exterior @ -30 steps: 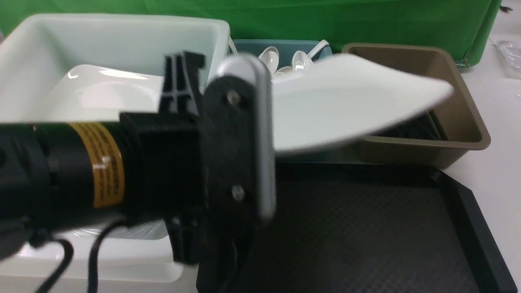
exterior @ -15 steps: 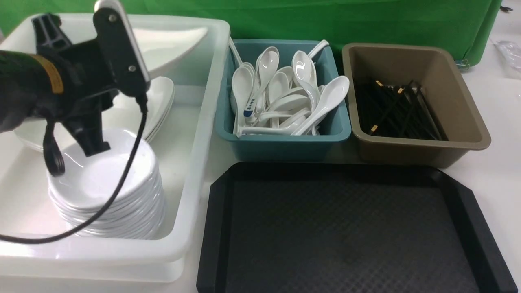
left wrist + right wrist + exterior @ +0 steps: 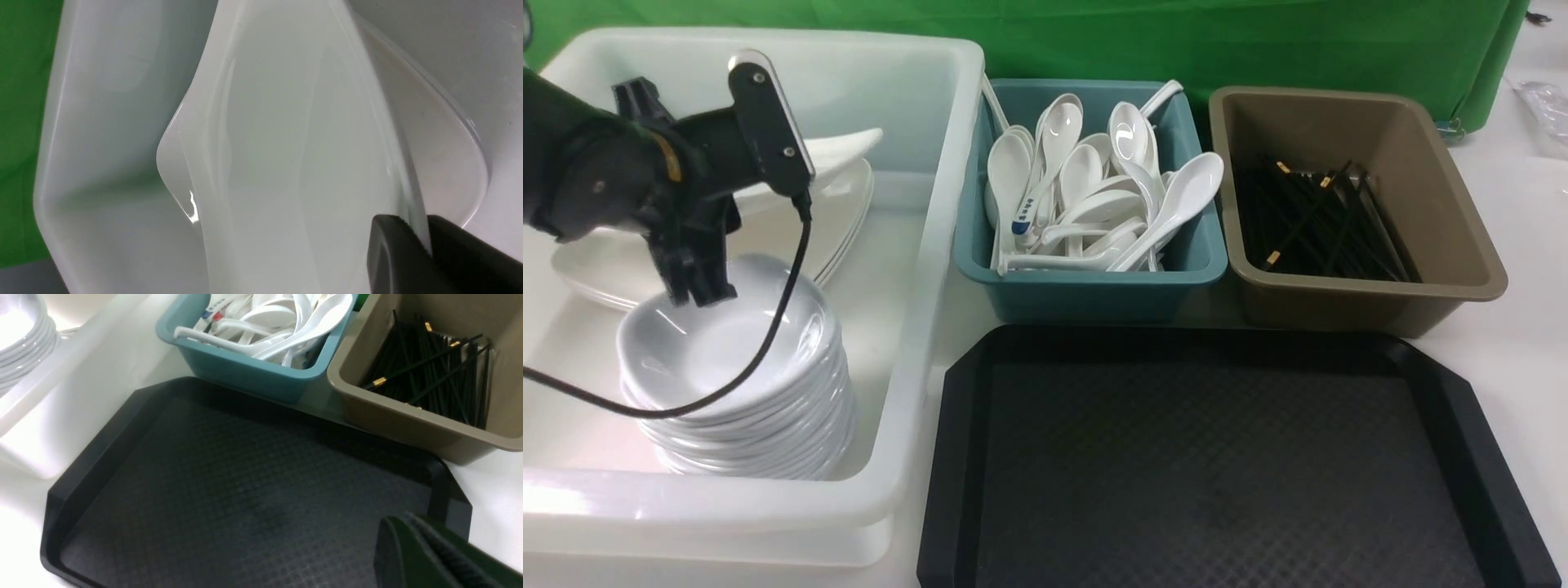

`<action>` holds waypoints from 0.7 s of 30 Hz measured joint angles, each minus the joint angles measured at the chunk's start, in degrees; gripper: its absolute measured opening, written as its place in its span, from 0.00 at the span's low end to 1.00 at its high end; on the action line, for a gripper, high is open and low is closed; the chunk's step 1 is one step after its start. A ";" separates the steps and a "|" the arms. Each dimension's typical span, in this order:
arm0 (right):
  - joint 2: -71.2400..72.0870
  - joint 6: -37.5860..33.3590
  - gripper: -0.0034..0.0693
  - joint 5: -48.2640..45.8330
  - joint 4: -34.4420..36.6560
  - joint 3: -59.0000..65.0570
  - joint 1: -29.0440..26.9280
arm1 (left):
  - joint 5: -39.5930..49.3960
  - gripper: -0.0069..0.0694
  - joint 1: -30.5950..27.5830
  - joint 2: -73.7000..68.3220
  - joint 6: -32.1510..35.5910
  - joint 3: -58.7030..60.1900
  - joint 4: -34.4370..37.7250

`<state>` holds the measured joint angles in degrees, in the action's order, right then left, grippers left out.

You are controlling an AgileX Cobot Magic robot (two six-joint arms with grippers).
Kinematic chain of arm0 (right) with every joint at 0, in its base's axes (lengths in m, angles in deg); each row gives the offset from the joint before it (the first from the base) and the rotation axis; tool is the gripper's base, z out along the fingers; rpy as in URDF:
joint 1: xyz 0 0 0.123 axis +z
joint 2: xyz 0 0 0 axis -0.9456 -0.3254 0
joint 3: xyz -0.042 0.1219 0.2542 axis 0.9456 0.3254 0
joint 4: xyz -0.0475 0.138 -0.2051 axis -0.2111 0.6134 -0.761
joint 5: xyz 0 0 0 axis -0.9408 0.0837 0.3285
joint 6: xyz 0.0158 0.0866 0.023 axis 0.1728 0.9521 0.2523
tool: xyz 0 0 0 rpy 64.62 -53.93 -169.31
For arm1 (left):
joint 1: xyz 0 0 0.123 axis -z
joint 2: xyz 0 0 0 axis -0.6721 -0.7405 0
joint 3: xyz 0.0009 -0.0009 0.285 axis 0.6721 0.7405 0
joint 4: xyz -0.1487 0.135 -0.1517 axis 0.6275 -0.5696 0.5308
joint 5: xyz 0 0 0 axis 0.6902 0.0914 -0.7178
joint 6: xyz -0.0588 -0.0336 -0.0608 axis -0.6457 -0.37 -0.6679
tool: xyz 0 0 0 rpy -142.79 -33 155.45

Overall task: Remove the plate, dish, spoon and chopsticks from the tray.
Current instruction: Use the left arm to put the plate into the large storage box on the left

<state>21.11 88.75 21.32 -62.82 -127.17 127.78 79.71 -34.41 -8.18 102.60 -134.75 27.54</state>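
Note:
My left gripper (image 3: pixel 417 229) is shut on the rim of the large white square plate (image 3: pixel 294 143). It holds the plate tilted inside the white tub (image 3: pixel 931 245), just above a stack of like plates (image 3: pixel 849 216). In the front view only a corner of the held plate (image 3: pixel 837 147) shows past the wrist. The black tray (image 3: pixel 1217 457) lies bare. My right gripper (image 3: pixel 412 526) is shut on nothing, over the tray's corner (image 3: pixel 449 490). White spoons (image 3: pixel 1094 196) fill the teal tub, and black chopsticks (image 3: pixel 1315 220) lie in the brown tub.
A stack of small white dishes (image 3: pixel 735 367) stands in the white tub's near part, under my left wrist and its cable. The teal tub (image 3: pixel 1086 286) and brown tub (image 3: pixel 1445 204) stand side by side behind the tray. A green backdrop closes the far side.
My left arm has swung left with the plate, from in front of the tubs into the white tub, and lowered it toward the plate stack. The right gripper has not visibly moved.

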 joint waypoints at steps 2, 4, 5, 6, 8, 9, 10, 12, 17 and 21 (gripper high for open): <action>0.00 -0.36 0.08 0.00 0.27 0.00 0.00 | 0.00 0.13 0.00 -0.62 0.00 -0.06 0.00; 0.00 -1.03 0.08 0.01 1.12 0.00 0.00 | 0.16 0.16 0.00 -1.55 0.07 -0.06 -0.47; 0.00 -1.15 0.08 0.01 1.17 0.00 0.00 | 0.16 0.16 0.00 -1.61 0.07 -0.06 -0.65; 0.00 -1.43 0.08 0.01 1.53 0.00 0.00 | 0.16 0.18 0.00 -1.73 0.07 -0.11 -0.85; 0.00 -2.02 0.08 0.06 2.31 0.00 0.00 | -0.18 0.27 -0.01 -1.75 0.08 -0.19 -1.30; 0.00 -2.02 0.08 0.11 2.53 0.00 0.00 | -0.34 0.32 -0.01 -1.75 0.08 -0.18 -1.29; 0.00 -2.02 0.08 0.07 2.55 0.00 0.00 | -0.46 0.33 -0.01 -1.75 0.08 -0.18 -1.29; 0.00 -2.07 0.08 0.13 3.14 0.00 0.00 | -0.55 0.48 -0.01 -1.56 0.08 -0.18 -0.96; 0.00 -2.19 0.08 0.13 3.66 0.00 0.00 | 0.19 0.73 -0.01 0.12 -0.05 -0.43 4.35; 0.00 -2.31 0.08 0.13 3.73 0.00 0.00 | 1.27 0.84 -0.01 2.75 -0.17 -0.54 7.47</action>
<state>21.11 86.44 21.45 -59.09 -127.17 127.78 80.99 -34.42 -5.44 102.43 -135.29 35.01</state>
